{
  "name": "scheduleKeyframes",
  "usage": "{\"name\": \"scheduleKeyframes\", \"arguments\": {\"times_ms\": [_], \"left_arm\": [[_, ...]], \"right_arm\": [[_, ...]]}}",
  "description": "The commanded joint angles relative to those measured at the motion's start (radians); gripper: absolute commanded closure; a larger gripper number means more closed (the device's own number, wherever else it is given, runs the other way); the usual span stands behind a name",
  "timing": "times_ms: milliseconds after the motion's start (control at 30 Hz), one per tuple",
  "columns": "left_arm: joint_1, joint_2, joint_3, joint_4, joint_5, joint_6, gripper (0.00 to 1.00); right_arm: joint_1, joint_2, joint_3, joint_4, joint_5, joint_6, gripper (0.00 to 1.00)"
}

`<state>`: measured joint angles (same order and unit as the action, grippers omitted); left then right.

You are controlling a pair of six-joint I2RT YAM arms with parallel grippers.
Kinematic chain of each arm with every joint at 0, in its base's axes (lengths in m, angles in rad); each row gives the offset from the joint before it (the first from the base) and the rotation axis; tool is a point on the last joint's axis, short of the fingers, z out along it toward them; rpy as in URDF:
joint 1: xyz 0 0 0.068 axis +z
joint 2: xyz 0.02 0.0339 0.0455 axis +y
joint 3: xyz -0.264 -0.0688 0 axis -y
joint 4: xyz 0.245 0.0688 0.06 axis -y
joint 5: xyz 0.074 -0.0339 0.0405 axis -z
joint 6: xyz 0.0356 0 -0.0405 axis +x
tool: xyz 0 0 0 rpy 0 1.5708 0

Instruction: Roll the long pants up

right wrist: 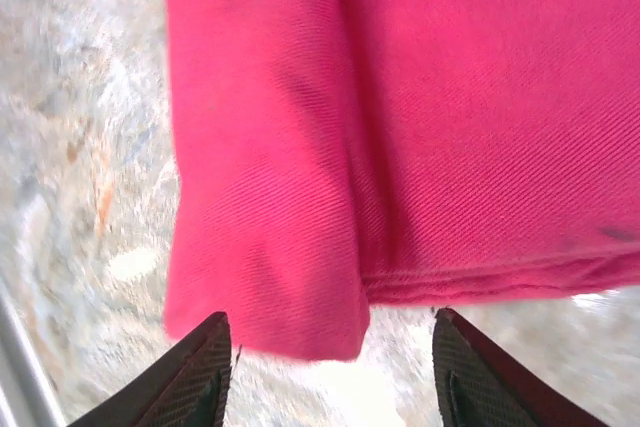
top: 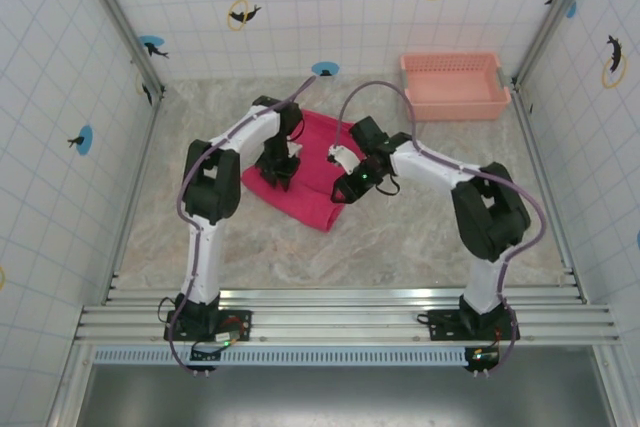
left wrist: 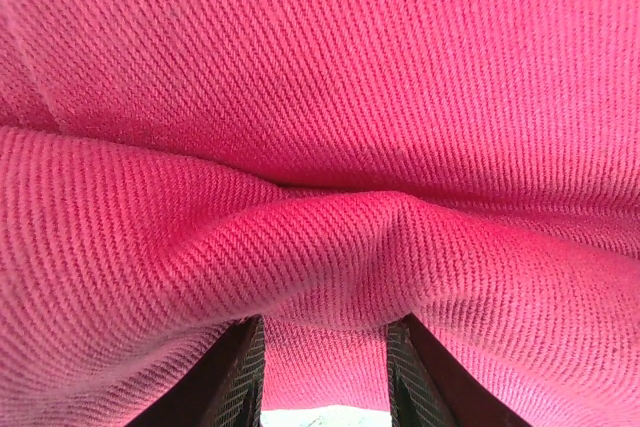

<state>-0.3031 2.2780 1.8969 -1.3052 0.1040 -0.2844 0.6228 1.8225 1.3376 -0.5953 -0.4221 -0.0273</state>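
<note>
Centrally on the table [top: 400,237], long pants [top: 318,169] in a folded heap, left gripper [left wrist: 325,372] clamped on a bunched fold, right gripper [right wrist: 330,377] fingers [right wrist: 200,372] apart just beside the hem, pink basket [top: 455,97] far right, well apart.

The long pants [top: 316,197] lie on the table [top: 400,252], basket [top: 455,107] behind-right.

Table [top: 400,247] w/ long pants [top: 315,172], basket [top: 455,87]
</note>
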Motion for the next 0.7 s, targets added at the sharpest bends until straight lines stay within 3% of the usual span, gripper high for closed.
{"name": "scheduleKeyframes", "arguments": {"times_ms": [0,133,367,600,633,667], "left_arm": [[0.005,0.056,0.027,0.032,0.010,0.024,0.65],[0.006,0.061,0.027,0.024,0.011,0.038,0.65],[0.007,0.043,-0.021,0.038,0.017,0.055,0.65],[0.009,0.031,-0.036,0.032,0.016,0.080,0.65],[0.009,0.030,-0.036,0.031,0.016,0.082,0.65],[0.009,0.028,-0.036,0.029,0.018,0.084,0.65]], "right_arm": [[0.151,-0.114,-0.050,-0.056,0.268,-0.164,0.40],[0.281,-0.117,-0.088,-0.001,0.381,-0.197,0.35],[0.388,-0.002,-0.083,0.097,0.525,-0.247,0.35],[0.386,0.143,-0.041,0.146,0.582,-0.293,0.33],[0.390,0.156,-0.037,0.156,0.606,-0.292,0.24],[0.391,0.171,-0.038,0.168,0.612,-0.301,0.24]]}}
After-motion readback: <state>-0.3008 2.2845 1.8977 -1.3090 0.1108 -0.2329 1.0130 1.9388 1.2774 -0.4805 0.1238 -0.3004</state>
